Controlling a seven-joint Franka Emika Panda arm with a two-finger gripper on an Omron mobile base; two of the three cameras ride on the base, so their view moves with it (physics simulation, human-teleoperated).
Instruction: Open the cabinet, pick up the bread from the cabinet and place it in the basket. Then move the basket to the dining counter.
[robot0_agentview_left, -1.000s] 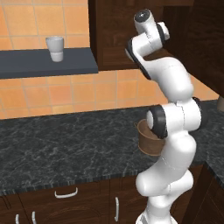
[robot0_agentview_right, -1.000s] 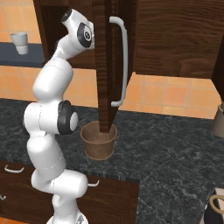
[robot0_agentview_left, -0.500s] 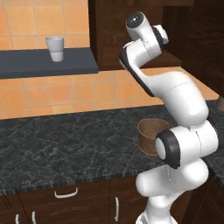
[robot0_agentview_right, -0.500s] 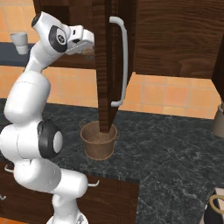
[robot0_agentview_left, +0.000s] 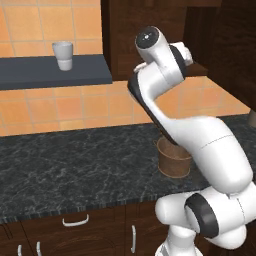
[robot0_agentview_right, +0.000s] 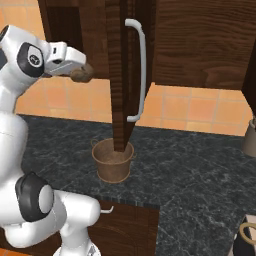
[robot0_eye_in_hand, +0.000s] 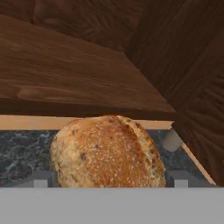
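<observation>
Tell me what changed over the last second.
The arm swung its upper part away from the open cabinet, carrying the gripper out with the bread between its fingers. The basket, the cabinet door and the white cup stayed put.

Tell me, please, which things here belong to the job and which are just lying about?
Job:
- bread, between the pincer tips
- basket on the black counter
- cabinet, door open

Lying about:
- white cup on the shelf
</observation>
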